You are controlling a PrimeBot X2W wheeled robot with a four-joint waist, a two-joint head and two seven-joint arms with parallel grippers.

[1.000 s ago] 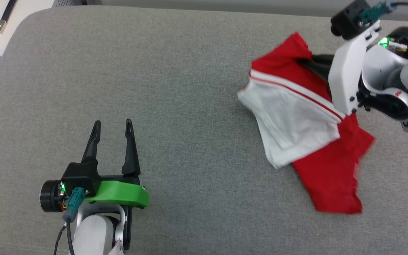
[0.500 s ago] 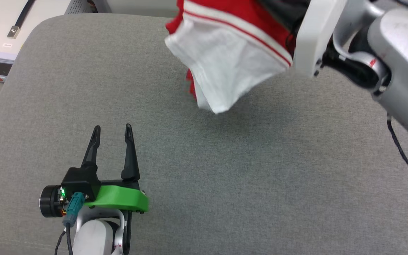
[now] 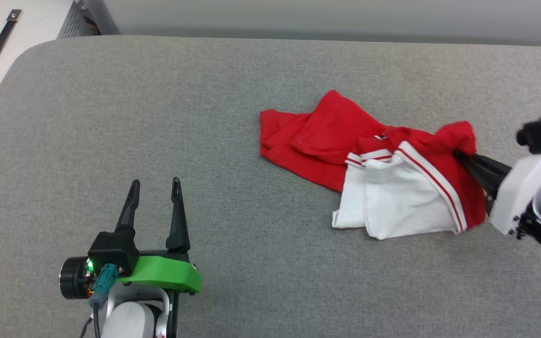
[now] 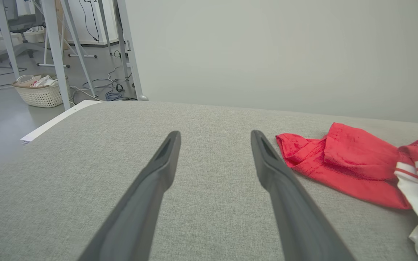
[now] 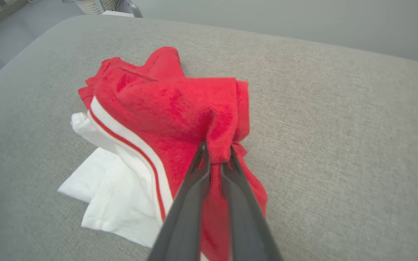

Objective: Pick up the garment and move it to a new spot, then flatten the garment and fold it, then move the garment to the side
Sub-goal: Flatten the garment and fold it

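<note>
Right gripper point(image 3: 460, 155) pinches a red fold of the garment point(image 3: 327, 138), jaws nearly together, over the right side of the grey cushion point(image 3: 181, 94) | garment lies crumpled on the cushion's right half, white sleeves toward its near side | left gripper point(image 3: 154, 183) jaws apart, holding nothing, over the cushion's near-left part, well apart from the cloth

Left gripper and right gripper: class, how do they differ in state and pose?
The left gripper stands open; the right gripper is shut. The left gripper holds nothing, while the right gripper pinches a red fold of the garment. The left gripper sits apart from the garment, fingers pointing up the head view; the right gripper points leftward into it. Both have two long dark fingers.
</note>
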